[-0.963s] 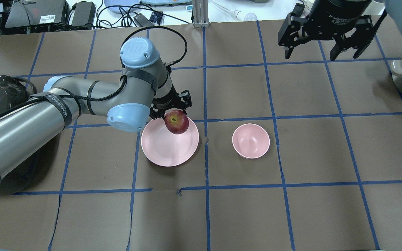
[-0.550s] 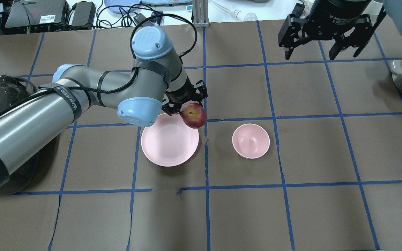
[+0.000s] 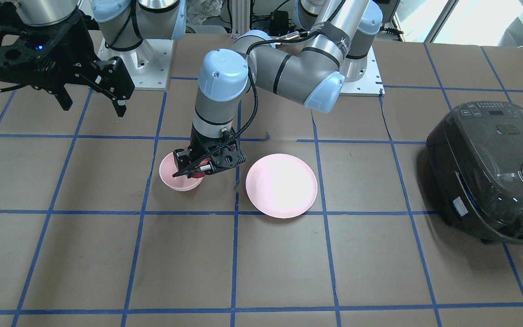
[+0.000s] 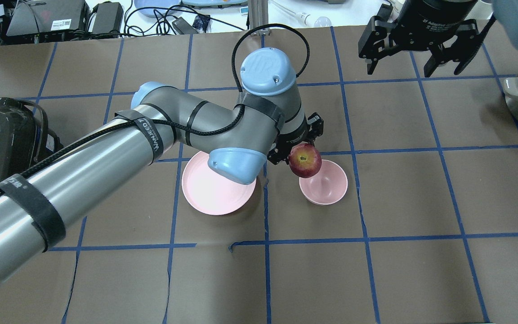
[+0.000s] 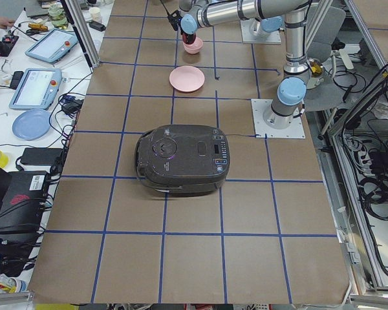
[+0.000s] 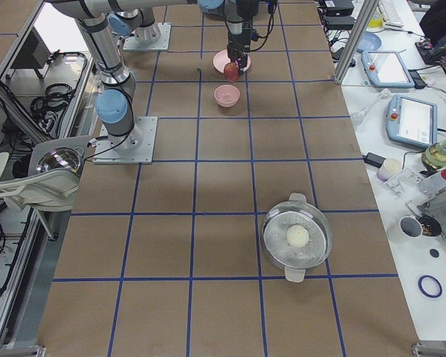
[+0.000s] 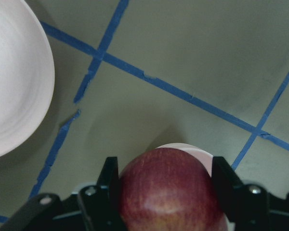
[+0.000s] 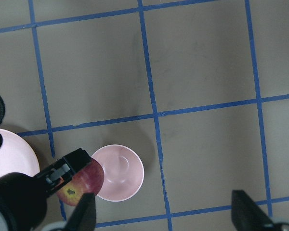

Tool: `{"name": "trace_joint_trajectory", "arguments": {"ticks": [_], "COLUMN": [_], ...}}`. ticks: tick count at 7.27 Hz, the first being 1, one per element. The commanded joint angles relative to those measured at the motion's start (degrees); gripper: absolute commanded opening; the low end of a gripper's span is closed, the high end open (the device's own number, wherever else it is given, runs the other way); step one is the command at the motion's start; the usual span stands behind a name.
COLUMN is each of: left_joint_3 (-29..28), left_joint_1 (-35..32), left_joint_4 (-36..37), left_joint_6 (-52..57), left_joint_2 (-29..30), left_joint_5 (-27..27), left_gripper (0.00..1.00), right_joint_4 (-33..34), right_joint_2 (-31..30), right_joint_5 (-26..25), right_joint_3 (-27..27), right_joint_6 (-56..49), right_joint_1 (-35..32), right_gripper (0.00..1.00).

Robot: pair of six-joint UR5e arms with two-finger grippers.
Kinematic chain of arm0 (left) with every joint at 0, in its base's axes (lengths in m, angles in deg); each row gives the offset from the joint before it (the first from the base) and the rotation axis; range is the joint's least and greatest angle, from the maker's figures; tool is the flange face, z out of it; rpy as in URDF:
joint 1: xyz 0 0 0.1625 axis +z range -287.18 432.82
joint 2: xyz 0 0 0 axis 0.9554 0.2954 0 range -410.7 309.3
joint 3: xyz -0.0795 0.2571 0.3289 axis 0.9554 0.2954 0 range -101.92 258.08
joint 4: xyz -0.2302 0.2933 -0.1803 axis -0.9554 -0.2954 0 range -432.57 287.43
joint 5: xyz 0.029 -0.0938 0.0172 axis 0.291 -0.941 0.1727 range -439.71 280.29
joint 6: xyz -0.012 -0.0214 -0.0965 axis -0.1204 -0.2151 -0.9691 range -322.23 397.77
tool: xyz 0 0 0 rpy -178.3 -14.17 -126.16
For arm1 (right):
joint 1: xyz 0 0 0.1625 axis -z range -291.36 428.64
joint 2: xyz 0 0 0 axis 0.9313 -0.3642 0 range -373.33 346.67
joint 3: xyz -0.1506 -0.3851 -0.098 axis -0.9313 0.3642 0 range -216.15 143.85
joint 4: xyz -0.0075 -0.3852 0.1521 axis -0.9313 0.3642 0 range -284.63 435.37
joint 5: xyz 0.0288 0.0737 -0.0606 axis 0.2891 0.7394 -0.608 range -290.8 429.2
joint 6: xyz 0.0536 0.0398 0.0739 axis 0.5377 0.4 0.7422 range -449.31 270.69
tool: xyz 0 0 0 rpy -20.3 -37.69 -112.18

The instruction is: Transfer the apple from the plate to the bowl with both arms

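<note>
Two left gripper (image 7: 166, 195) fingers (image 7: 110, 185) clamp small red apple (image 4: 305, 160) over deep pale-pink bowl's (image 4: 329, 189) rim; right gripper (image 4: 414, 63) fingers wide.

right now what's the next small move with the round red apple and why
Probably nudge the black two-finger left gripper a little further over the small deep pale-pink bowl: the small round red apple it grips seems above the bowl's rim, not its middle, so releasing here might miss.

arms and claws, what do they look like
Left arm: silver-grey tubes, light-blue joint caps, black straps with white lettering, a black cable looping to the wrist. Left claw: black, two fingers. Right claw: black, two-fingered, white lettering on its body, a blue light.
</note>
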Motion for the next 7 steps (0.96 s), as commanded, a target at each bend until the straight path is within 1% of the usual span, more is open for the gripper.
{"name": "trace_joint_trajectory", "arguments": {"ticks": [1,4,5,6,7], "left_joint_3": [-0.1,-0.1,0.0,0.0,0.1], "left_joint_1": [-2.5,-3.6,-4.2,-4.8,-5.0], "left_joint_4": [2.5,5.0,5.0,5.0,5.0], "left_joint_6": [-5.0,-7.1,-7.3,-7.3,-7.4], "left_joint_2": [2.4,5.1,5.9,6.6,6.7], "left_joint_5": [0.1,0.2,0.5,1.3,2.3], "left_gripper": [0.07,0.08,0.14,0.57,0.87], "right_joint_4": [0.7,0.5,0.5,0.5,0.6], "right_joint_2": [0.0,0.0,0.0,0.0,0.0], "right_joint_5": [-0.1,-0.4,-0.6,-0.8,-0.6], "right_joint_3": [-0.5,-0.7,-0.7,-0.7,-0.7], "right_joint_6": [1.4,1.4,1.2,1.0,1.0], "right_joint_1": [0.1,-0.1,-0.2,-0.2,-0.2], "right_gripper": [1.00,1.00,1.00,1.00,1.00]}}
